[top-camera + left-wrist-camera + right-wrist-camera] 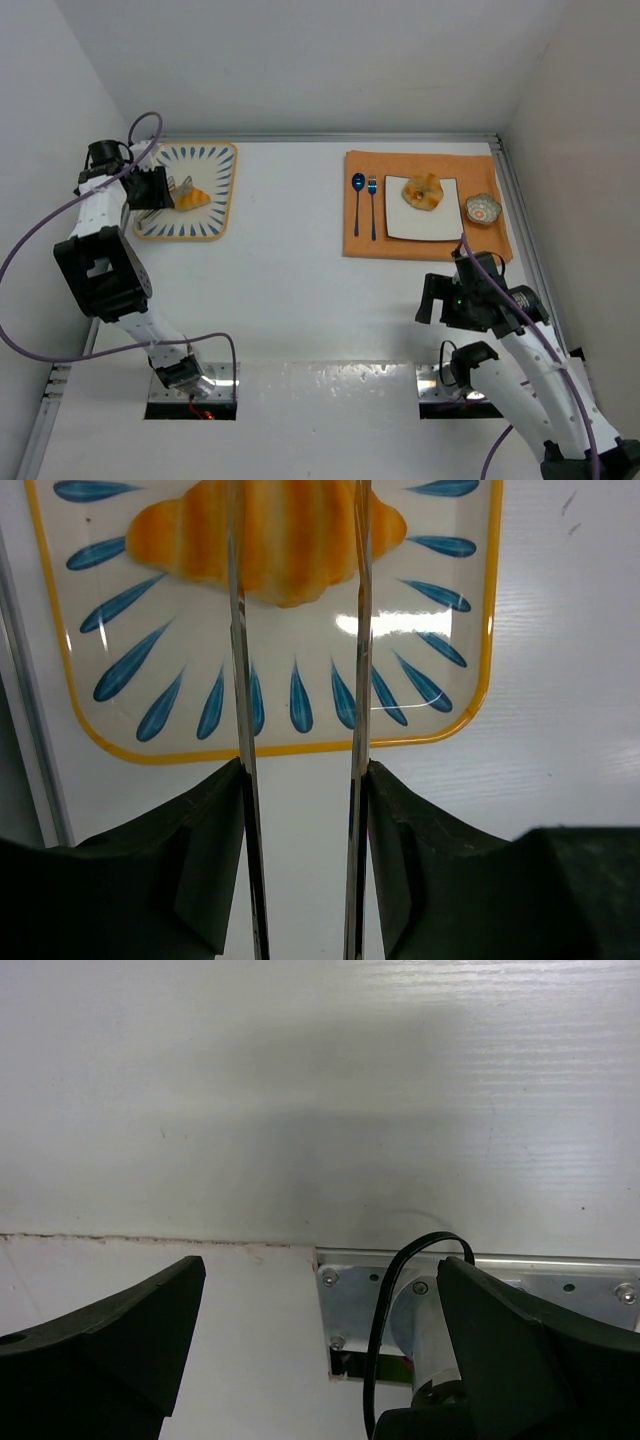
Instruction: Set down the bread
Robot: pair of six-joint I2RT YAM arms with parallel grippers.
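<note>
The croissant [275,540] lies on the tray [300,640], long axis crosswise between tongs [239,680] gripped by the left jaws; the right jaws gape empty.

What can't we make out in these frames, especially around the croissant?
- Left wrist: the tips of the tongs and the far side of the croissant are cut off by the top edge. Pinched or not, cannot tell.
- Top external: the left gripper covers that same contact.
- Top external: the small bowl is too small to show any contents.
- Right wrist: the right gripper faces only table; the bun is out of frame.
</note>
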